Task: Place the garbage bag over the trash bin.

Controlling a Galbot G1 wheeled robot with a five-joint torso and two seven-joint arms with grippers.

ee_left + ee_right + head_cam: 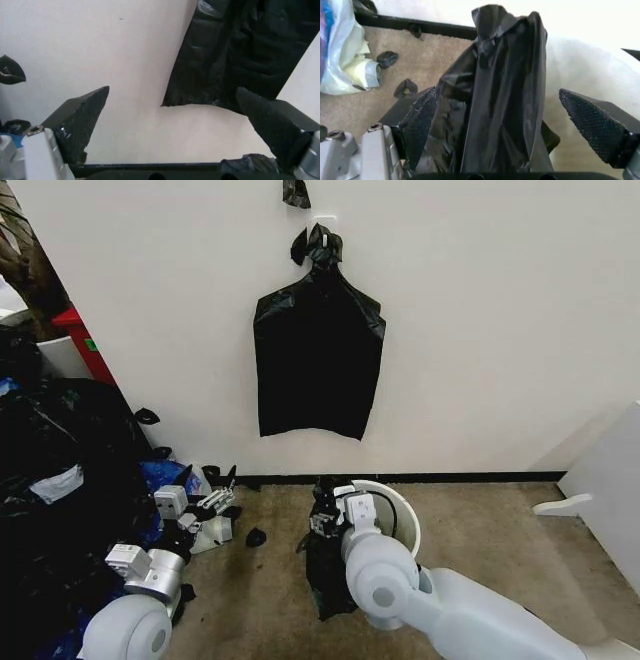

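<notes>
Head view: trash bin (405, 515), a white round bucket, stood on the carpet floor (270, 600) near the wall baseboard. The garbage bag (328, 575) hung limp and crumpled over the bin's left rim, trailing down its outer side toward the floor, not spread over the opening. Right gripper (328, 515) sat at the bin's left rim, against the top of the bag. Left gripper (212, 502) hovered well left of the bin, just beside a blue plastic bag (165, 475) and a pile of stuffed black sacks (60, 490). Flat black bags (318, 360) hung from a wall hook, above the bin.

Left wrist view: left gripper (175, 123) jaws stood wide, nothing between them. Beyond them were the white wall and the lower edge of the hanging flat black bags (235, 56).

Right wrist view: right gripper (512, 120) jaws stood wide. The garbage bag (500, 97) rose in a bunched fold between them, lying against one pad and apart from the other, so not clamped. The bin's white wall (580, 71) lay just behind the bag. A white-and-blue plastic bag (345, 56) lay on the carpet, well apart from the bin.
</notes>
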